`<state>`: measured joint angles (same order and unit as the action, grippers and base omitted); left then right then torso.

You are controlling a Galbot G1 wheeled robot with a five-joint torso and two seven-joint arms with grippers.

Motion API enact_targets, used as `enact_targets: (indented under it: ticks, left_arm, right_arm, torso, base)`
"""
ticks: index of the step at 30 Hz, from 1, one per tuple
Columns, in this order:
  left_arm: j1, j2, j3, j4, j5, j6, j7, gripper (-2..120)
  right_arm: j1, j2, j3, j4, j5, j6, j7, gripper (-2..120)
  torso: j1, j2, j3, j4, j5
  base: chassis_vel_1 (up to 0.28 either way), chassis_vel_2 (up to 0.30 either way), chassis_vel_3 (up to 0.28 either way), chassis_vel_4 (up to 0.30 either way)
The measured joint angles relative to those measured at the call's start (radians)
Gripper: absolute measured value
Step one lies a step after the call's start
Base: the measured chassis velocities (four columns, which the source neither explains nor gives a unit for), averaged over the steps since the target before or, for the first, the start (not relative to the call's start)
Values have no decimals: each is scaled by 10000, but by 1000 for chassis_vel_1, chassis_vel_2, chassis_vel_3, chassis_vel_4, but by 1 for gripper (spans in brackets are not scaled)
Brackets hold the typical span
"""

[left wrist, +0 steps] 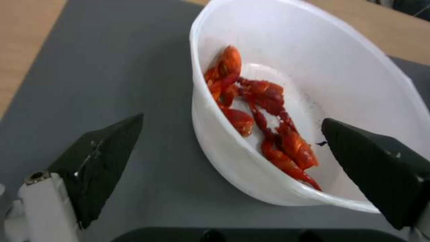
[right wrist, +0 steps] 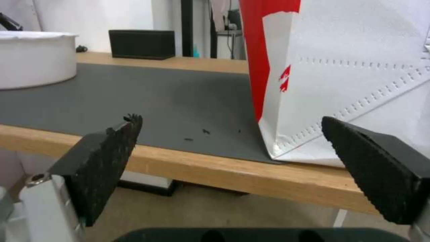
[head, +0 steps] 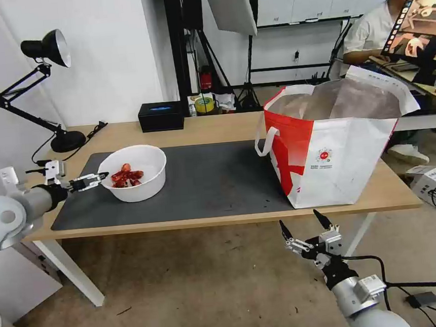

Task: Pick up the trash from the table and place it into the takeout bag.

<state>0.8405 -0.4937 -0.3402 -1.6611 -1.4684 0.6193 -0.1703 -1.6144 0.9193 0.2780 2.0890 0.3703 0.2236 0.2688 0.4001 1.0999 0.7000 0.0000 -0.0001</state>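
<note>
One white bowl (head: 136, 173) of red crayfish scraps (head: 126, 177), one takeout bag (head: 336, 145), one black box (head: 161, 116), one desk lamp (head: 43, 87), one grey mat (head: 204, 182).

White bowl (head: 136, 171) upright on mat (head: 209, 184) beside takeout bag (head: 336, 143).

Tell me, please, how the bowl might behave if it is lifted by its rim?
The bowl looks thin and translucent, so its rim may flex. It holds few scraps, so it is probably light. The scraps lie loose and could slide if it tilts.
</note>
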Motion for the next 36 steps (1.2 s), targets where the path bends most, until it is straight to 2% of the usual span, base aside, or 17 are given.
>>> enact_targets:
  ticks: [2, 3, 6, 10, 15, 27, 36]
  left_arm:
    - [-462, -128, 359, 183, -379, 200, -539, 100]
    - [-462, -128, 359, 183, -379, 200, -539, 100]
    - [-1118, -265, 929, 489, -655, 481, -1143, 100]
    - [-1657, -411, 1413, 742, -879, 547, -1562, 100]
    - [-1936, -521, 1627, 887, -1001, 576, -1798, 100]
    - [-3039, -984, 2704, 1415, -1363, 615, -2398, 100]
    - [-3510, -1101, 3047, 1734, -1643, 1079, -2852, 96]
  right_arm:
    - [0, 0, 0, 0, 0, -2, 0, 100]
    - [0, 0, 0, 0, 0, -2, 0, 100]
    - [0, 0, 0, 0, 0, -2, 0, 100]
    - [1, 0, 0, 0, 0, -3, 0, 100]
    - [0, 0, 0, 0, 0, -3, 0, 100]
    - [1, 0, 0, 0, 0, -3, 0, 100]
    - [0, 0, 0, 0, 1, -3, 0, 100]
  torso:
    - [-1, 0, 0, 2, 1]
    - [-1, 0, 0, 2, 1]
    - [-1, 0, 0, 0, 1]
    - [-1, 0, 0, 0, 2]
    - [-1, 0, 0, 0, 0]
    - [-1, 1, 0, 0, 1]
    - [-1, 1, 0, 0, 1]
  base:
    - [0, 0, 0, 0]
    - [0, 0, 0, 0]
    - [0, 0, 0, 0]
    - [0, 0, 0, 0]
    - [0, 0, 0, 0]
    - [0, 0, 0, 0]
    - [0, 0, 0, 0]
